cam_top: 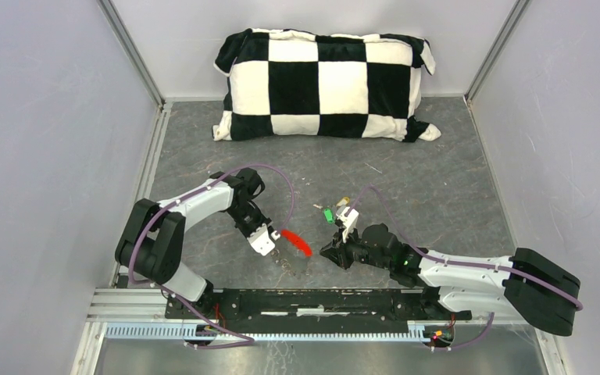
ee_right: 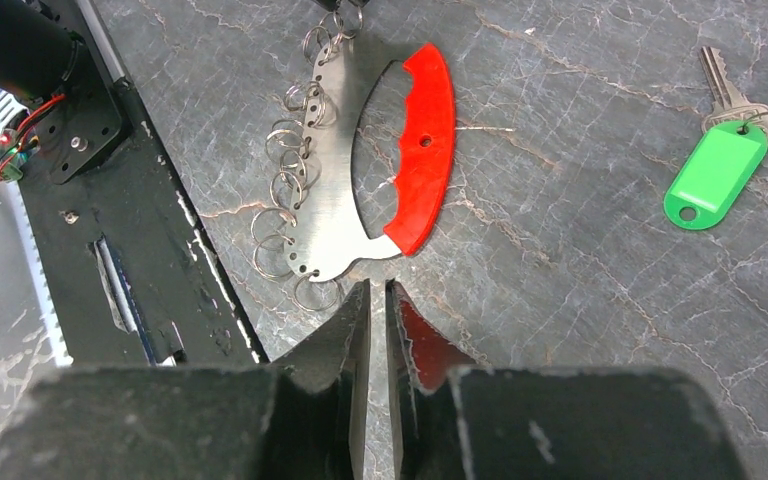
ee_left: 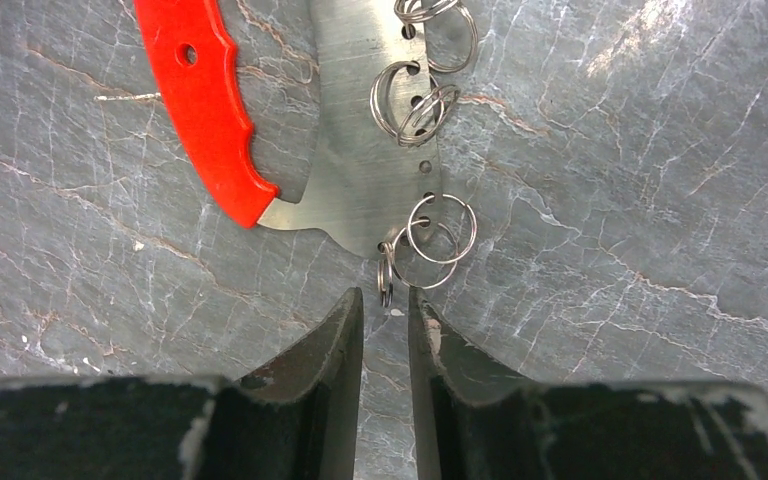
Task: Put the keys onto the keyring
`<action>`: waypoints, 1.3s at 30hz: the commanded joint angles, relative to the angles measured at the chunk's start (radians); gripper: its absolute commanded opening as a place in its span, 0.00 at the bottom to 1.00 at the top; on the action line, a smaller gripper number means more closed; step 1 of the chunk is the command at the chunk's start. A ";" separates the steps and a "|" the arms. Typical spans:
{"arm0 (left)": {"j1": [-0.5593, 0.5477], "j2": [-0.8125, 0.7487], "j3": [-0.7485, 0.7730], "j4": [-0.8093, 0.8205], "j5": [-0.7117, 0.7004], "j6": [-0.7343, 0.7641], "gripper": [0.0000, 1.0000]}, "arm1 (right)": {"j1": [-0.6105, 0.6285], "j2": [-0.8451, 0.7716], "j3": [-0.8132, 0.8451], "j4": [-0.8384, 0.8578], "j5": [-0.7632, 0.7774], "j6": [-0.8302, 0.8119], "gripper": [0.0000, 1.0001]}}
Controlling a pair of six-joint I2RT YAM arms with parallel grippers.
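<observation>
From above, grey walls enclose a veined grey table, with a checkered pillow at the back. Left wrist: the left gripper has narrow, empty jaws just short of the keyring. Right wrist: the right gripper jaws stand a slit apart, empty, and the green-tagged key lies to the right.

The keyring is a brushed metal plate, faintly glossy, with a smooth red plastic grip and thin bright wire rings. The key is dull silver metal (its tag glossy green plastic). The tabletop looks matt, veined grey stone; the pillow plush cloth.
</observation>
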 commanded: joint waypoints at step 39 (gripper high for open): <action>-0.046 -0.128 0.263 -0.150 0.197 -0.431 0.02 | -0.026 -0.060 0.045 0.021 -0.007 -0.015 0.02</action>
